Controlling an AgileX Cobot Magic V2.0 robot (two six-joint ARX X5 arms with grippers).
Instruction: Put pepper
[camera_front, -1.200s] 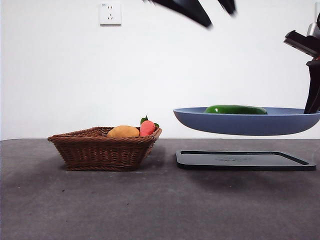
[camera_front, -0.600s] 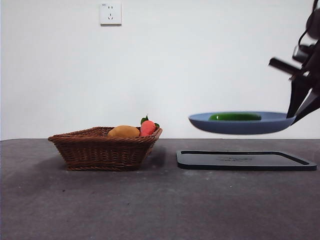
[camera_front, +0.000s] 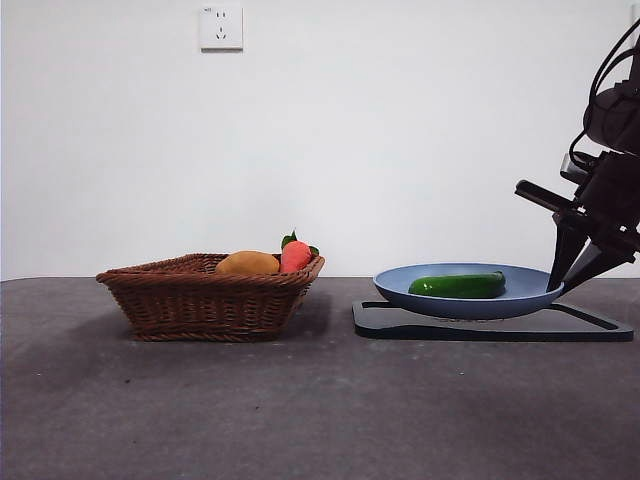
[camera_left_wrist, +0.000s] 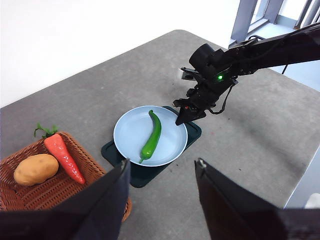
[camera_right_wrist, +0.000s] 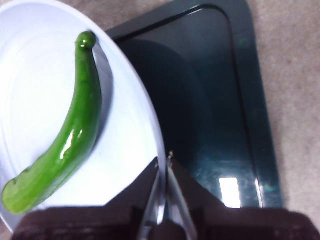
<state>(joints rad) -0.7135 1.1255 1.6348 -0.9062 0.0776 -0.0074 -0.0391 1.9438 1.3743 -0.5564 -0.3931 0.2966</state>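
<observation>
The pepper lay in the blue plate, lower right of the frame, its long axis left to right. The right gripper pinched the plate's rim; the left gripper was spread apart.

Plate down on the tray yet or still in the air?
Still in the air, but only just: the blue plate is coming down slightly above the dark tray. Right gripper is shut on its rim; pepper lies inside.
</observation>
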